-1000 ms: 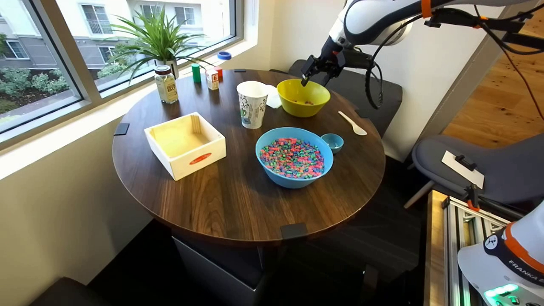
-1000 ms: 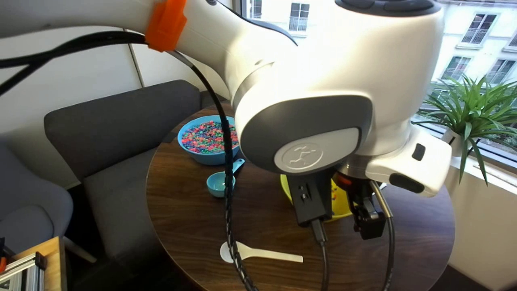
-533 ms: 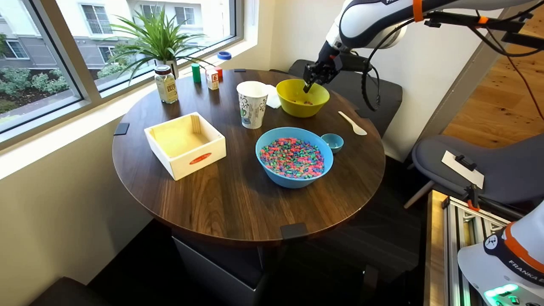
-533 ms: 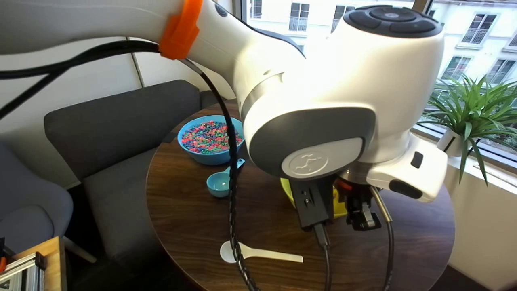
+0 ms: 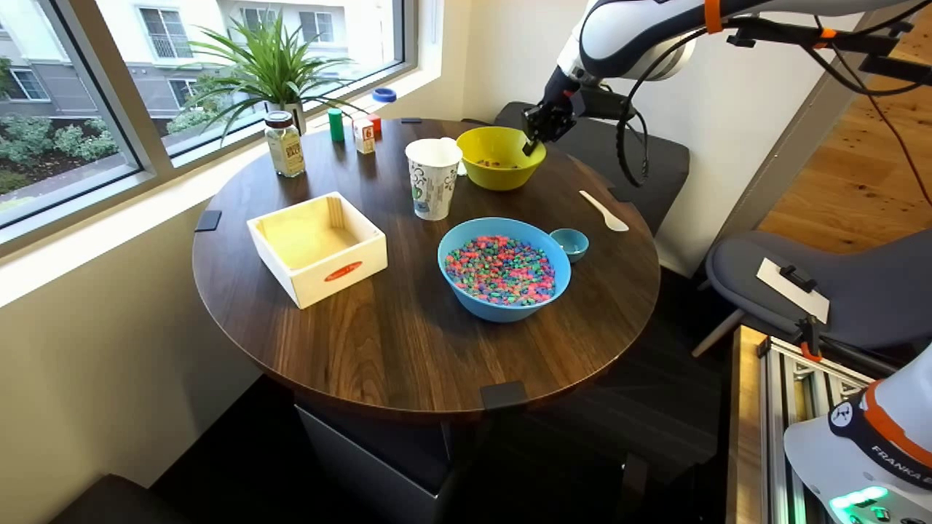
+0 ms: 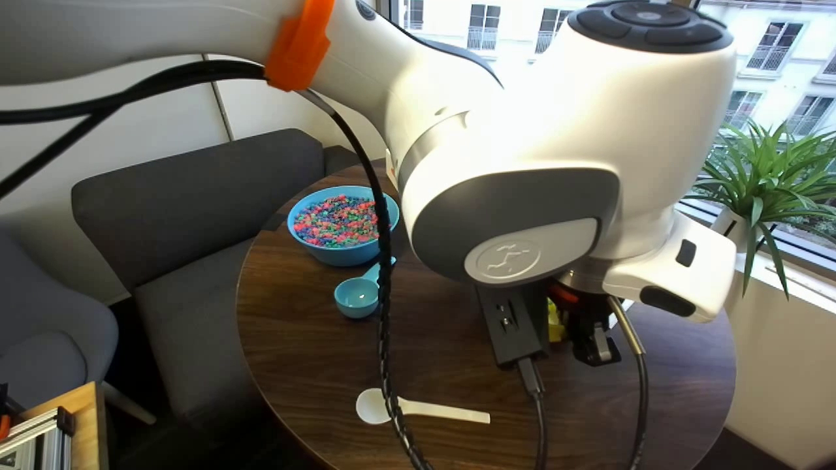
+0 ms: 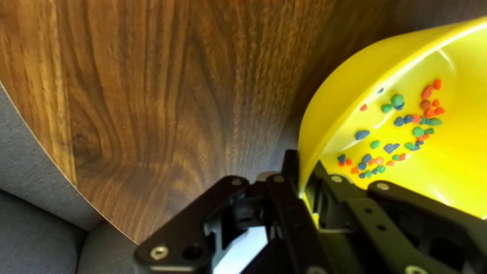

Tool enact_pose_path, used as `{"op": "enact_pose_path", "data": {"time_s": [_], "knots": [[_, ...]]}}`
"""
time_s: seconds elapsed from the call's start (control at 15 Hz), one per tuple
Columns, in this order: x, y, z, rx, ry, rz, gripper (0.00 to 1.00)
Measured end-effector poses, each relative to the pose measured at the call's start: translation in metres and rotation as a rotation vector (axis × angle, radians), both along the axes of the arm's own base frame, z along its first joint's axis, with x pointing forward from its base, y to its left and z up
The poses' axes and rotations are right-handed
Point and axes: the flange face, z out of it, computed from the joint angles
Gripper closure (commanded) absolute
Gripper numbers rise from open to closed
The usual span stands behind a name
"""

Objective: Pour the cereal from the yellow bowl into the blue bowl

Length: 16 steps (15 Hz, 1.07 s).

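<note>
Yellow, glossy: forming the yellow bowl (image 7: 335, 95), standing on the table (image 5: 378, 356), holding scattered cereal (image 7: 417, 132), being pinched at the rim by the closed pincer (image 7: 304, 167). Light blue: forming the blue bowl (image 5: 495, 314), standing near, holding far more cereal. White, patterned: forming a cup (image 5: 432, 182), standing near the yellow bowl.

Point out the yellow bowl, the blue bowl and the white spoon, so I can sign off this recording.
Yellow bowl (image 7: 344, 91): wrist view, on its outer wall.
Blue bowl (image 5: 499, 313): in an exterior view, on its outer wall.
White spoon (image 6: 431, 408): in an exterior view, on its handle.
</note>
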Motion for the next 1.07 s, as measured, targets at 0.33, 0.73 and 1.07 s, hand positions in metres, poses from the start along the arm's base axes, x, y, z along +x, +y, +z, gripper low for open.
{"op": "enact_pose_path", "data": {"time_s": [0.33,0.73,1.07], "knots": [[0.003,-0.001,0.006,0.017,-0.023,0.011,0.97],[0.005,0.010,0.023,0.041,-0.076,0.084,0.97],[0.004,0.011,0.030,0.046,-0.096,0.110,0.97]]}}
